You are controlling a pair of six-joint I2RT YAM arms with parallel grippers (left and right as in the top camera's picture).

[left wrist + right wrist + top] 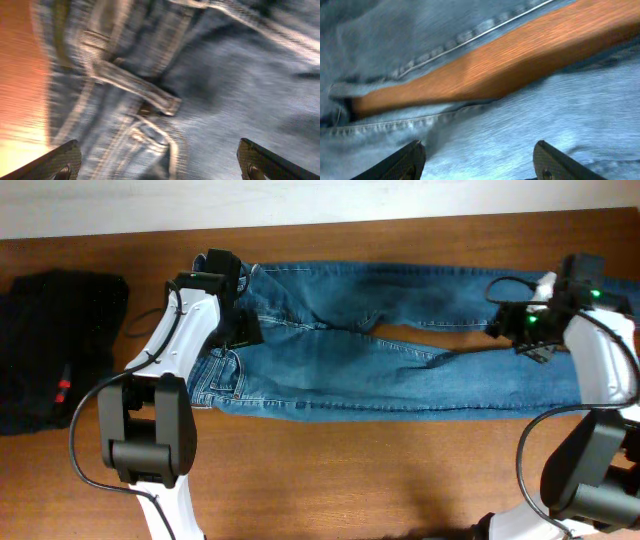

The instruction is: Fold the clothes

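The wooden table is carrying everything; the jeans are lying flat across its middle, spread out full length, probably so that a fold can be taken cleanly from either end. Their long axis is running left to right in the overhead view; the waistband is pointing towards the left arm and the legs are stretching towards the right arm, parting slightly so that a wedge of wood is showing between them. A black garment is sitting at the table's left edge, apart from the denim and seemingly set aside.

The left gripper is hanging over the waist end, above a belt loop and pocket seams; its jaws are standing fully wide and gripping nothing, likely poised for the waistband. The right gripper is hovering over the legs beside the wood gap; its fingers are spread well apart with cloth and bare wood below, holding nothing.
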